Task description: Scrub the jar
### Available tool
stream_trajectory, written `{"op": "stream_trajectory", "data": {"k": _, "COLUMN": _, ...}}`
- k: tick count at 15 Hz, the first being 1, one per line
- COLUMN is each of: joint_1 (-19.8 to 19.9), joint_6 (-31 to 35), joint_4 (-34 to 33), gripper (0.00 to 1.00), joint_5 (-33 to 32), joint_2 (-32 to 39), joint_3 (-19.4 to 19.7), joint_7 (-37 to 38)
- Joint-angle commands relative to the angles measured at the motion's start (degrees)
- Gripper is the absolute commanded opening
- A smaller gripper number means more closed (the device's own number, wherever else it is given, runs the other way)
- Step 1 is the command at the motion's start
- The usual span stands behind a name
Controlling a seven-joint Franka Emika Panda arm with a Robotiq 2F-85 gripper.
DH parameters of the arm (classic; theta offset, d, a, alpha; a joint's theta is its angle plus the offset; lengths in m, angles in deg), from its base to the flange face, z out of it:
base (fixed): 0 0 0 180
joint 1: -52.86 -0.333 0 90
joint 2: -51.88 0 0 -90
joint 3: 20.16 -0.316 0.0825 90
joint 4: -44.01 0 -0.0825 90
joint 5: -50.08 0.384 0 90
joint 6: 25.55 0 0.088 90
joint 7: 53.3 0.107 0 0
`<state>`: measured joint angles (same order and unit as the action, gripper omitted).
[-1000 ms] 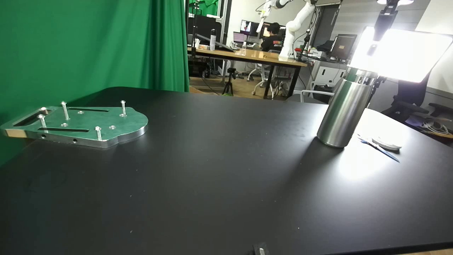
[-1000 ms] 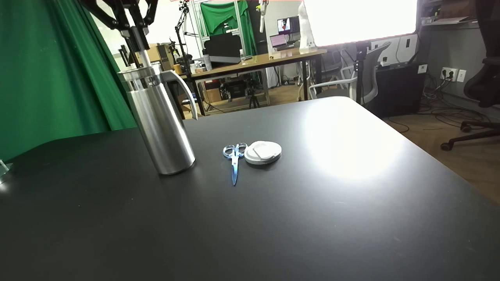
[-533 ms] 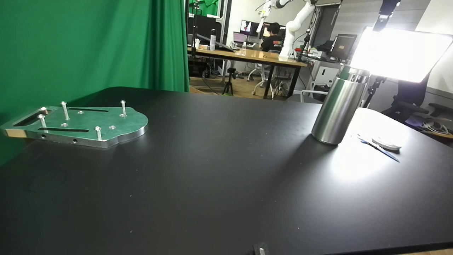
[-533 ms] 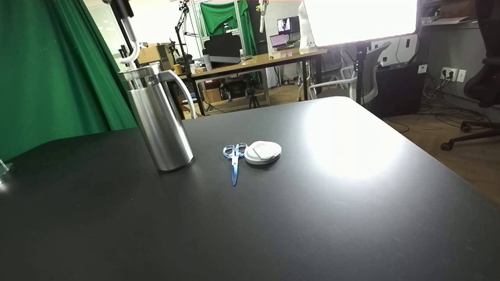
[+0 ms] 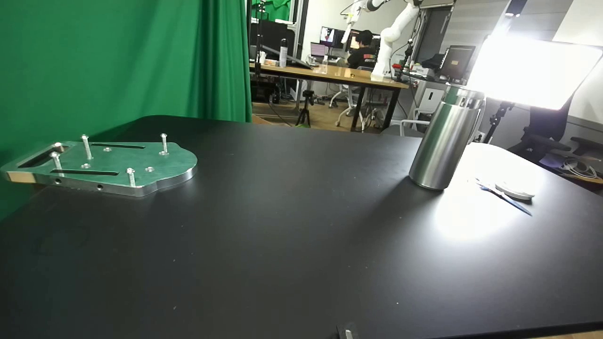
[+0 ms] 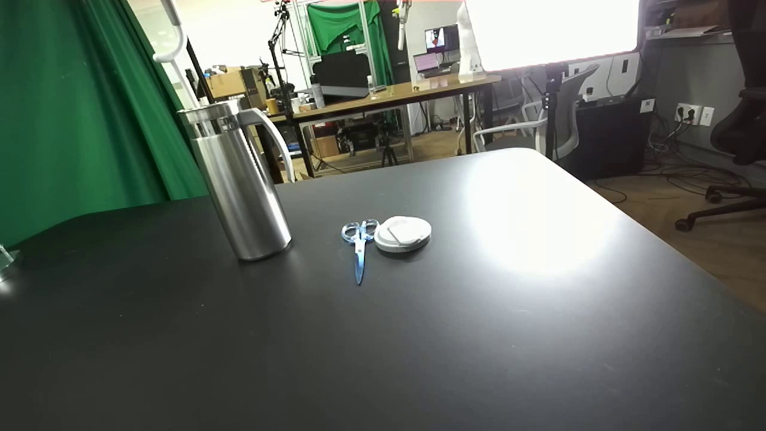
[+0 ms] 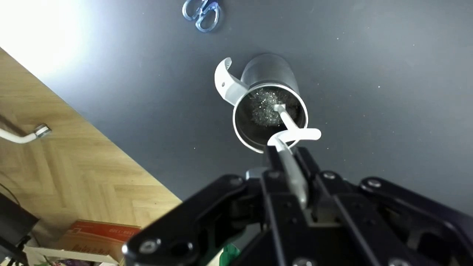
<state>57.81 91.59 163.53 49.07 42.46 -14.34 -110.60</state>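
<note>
The jar is a tall steel jug with a pale handle, standing on the black table; it shows in both exterior views [image 5: 440, 146] [image 6: 242, 191] and from above in the wrist view [image 7: 271, 70]. A brush with a white hooked handle [image 7: 303, 133] stands in it, its bristles inside the jar's mouth. The brush handle also rises above the jar in an exterior view [image 6: 181, 43]. My gripper [image 7: 286, 150] is shut on the upper brush handle, above the rim. Only a dark tip of the gripper shows at the top of an exterior view [image 5: 516, 7].
Blue scissors [image 6: 359, 251] and a round white object [image 6: 404, 234] lie beside the jar on its handle side. A metal plate with upright bolts [image 5: 122, 160] lies at the table's far end. A bright light panel [image 6: 550, 30] stands behind the table edge.
My gripper has risen with the brush, so more of the white handle shows above the jar. The jar has slid slightly across the table, away from the scissors.
</note>
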Motion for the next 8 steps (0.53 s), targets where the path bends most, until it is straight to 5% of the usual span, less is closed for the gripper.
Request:
{"op": "stream_trajectory", "data": {"k": 1, "joint_1": -0.62, "joint_6": -0.08, "joint_4": -0.56, "gripper": 0.04, "joint_5": 0.88, "joint_2": 2.38, "joint_3": 0.85, "joint_7": 0.0}}
{"op": "stream_trajectory", "data": {"k": 8, "joint_1": 0.24, "joint_6": 1.81, "joint_4": -0.24, "gripper": 0.04, "joint_5": 2.75, "joint_2": 9.6, "joint_3": 0.68, "joint_7": -1.19}}
